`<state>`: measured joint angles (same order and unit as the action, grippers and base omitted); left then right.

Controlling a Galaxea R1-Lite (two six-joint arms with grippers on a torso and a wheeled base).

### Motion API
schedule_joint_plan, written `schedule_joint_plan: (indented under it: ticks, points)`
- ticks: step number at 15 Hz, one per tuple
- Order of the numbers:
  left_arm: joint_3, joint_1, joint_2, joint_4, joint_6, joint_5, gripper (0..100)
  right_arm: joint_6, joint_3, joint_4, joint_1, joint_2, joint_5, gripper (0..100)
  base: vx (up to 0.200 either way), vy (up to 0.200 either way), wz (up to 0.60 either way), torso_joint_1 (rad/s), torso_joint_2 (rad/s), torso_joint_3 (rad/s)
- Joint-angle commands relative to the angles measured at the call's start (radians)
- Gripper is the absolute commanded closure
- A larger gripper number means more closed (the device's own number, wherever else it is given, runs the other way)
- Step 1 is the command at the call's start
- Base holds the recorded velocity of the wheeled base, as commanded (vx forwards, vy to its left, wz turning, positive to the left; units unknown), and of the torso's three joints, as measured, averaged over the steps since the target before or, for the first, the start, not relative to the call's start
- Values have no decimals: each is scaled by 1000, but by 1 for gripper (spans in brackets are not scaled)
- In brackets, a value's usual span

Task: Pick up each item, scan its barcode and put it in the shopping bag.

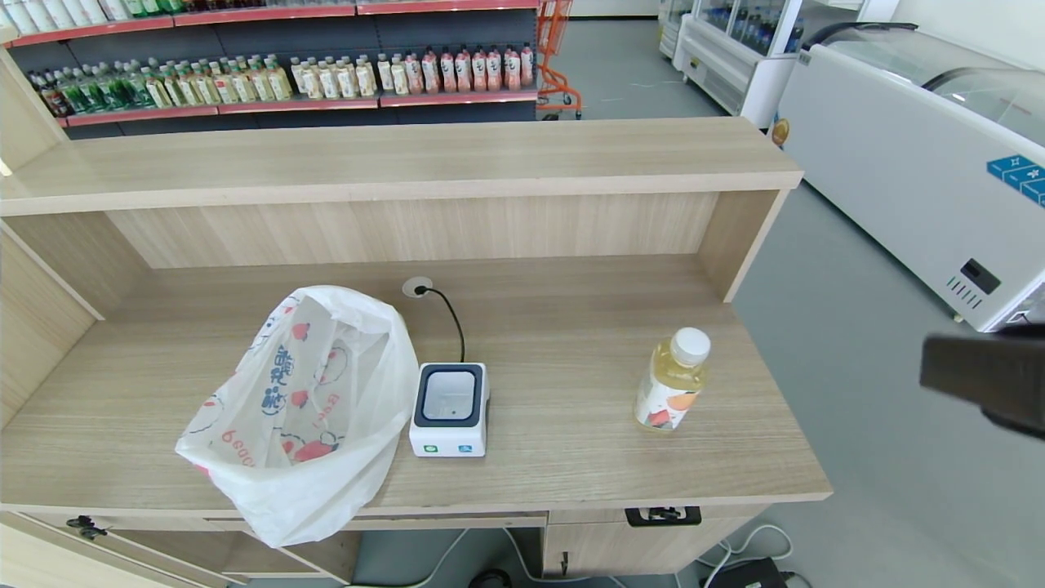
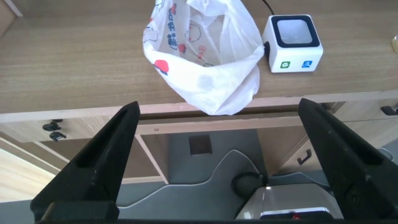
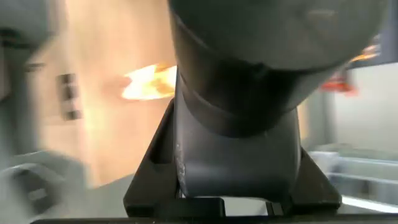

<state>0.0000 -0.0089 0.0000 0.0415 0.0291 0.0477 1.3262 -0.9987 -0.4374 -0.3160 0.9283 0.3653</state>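
Pale wooden bench [image 1: 571, 343]: white red-printed plastic shopping bag [image 1: 302, 408] at front-left edge, white square scanner [image 1: 451, 408] beside it, white-capped yellow bottle [image 1: 671, 384] near right edge. Left gripper [image 2: 219, 106] jaws apart; right gripper [image 1: 980, 371] closed on something.

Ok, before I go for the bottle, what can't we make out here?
Bottle barcode: head view, label too small to show it.
Bag contents: head and left wrist views, hidden by its own folds.
Right gripper: head view, cut off by the edge; right wrist view, blurred; what it holds unclear.
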Motion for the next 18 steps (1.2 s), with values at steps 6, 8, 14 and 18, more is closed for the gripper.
schedule_joint_plan:
  ticks: [6, 8, 14, 18]
  points:
    - [0, 0, 0, 0, 0, 0, 0, -1323, -213, 98, 153, 109, 354, 100, 0, 0, 0, 0, 0, 0]
    - [0, 0, 0, 0, 0, 0, 0, -1753, -92, 482, 153, 210, 316, 100, 0, 0, 0, 0, 0, 0]
    - [0, 0, 0, 0, 2, 0, 0, -1990, 71, 663, 95, 274, 244, 100, 0, 0, 0, 0, 0, 0]
    - [0, 0, 2, 0, -2, 0, 0, -2006, 78, 664, 6, 271, 145, 100, 0, 0, 0, 0, 0, 0]
